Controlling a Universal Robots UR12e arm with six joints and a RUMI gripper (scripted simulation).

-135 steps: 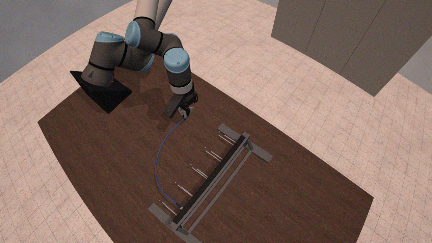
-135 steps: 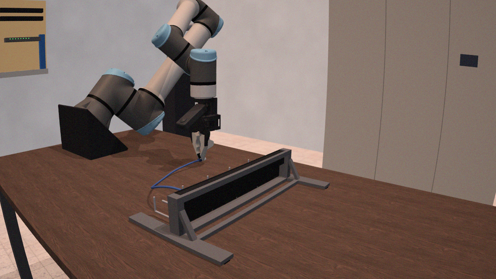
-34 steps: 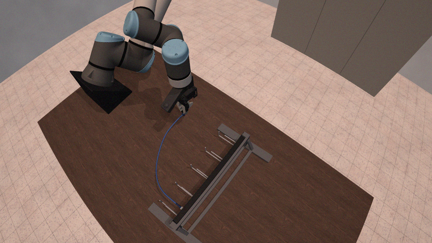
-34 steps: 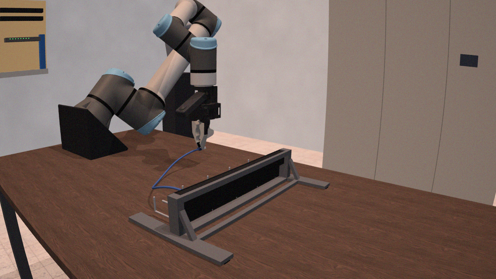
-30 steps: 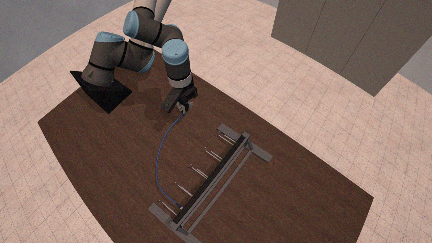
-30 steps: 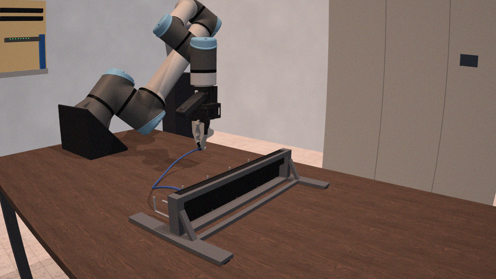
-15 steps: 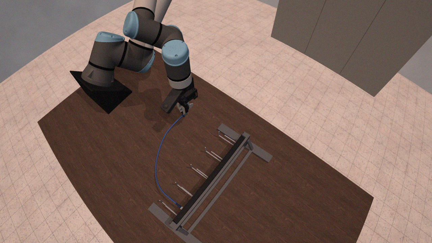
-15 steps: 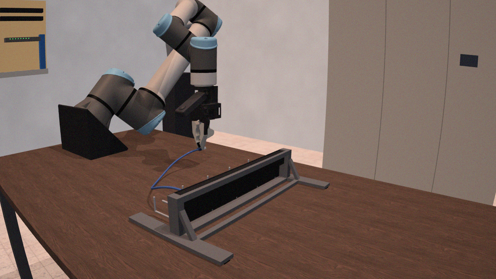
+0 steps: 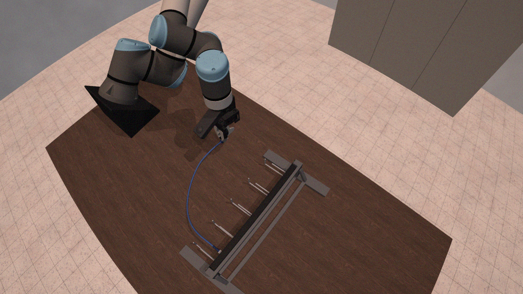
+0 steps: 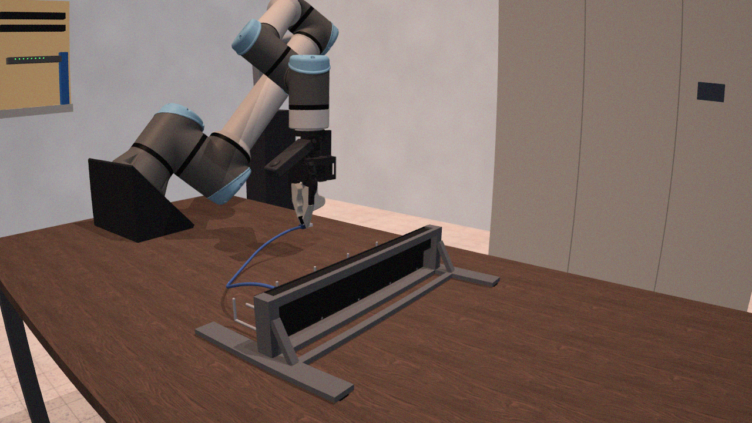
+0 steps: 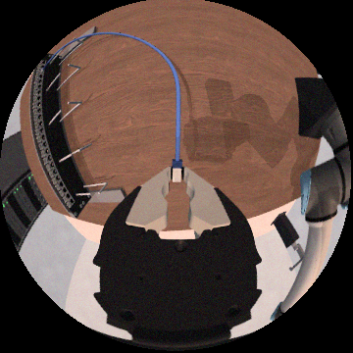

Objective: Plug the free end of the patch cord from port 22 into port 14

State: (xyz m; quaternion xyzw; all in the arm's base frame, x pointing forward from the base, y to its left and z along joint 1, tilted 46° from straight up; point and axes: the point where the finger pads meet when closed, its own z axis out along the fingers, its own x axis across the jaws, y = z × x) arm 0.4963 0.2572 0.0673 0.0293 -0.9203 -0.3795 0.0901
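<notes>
My gripper [image 9: 223, 138] [image 10: 306, 220] [image 11: 176, 167] points down and is shut on the free plug [image 11: 176, 174] of the blue patch cord [image 9: 190, 190] [image 10: 260, 251] [image 11: 173, 74]. It holds the plug a little above the table, well away from the rack. The cord hangs from the fingers, curves along the table and ends at the grey rack [image 9: 274, 220] [image 10: 346, 268] near its end. The black port strip [image 9: 252, 219] [image 11: 46, 132] shows at the left in the wrist view. I cannot tell the latch's facing.
Several thin metal pegs [image 9: 239, 206] [image 11: 74, 110] stick out of the rack towards the arm. The rack's flat feet [image 9: 318, 186] [image 10: 294, 371] rest on the brown table [image 9: 109, 190]. The arm's black base [image 9: 120, 109] stands at the far corner. Grey cabinets [image 10: 620, 131] stand beyond the table.
</notes>
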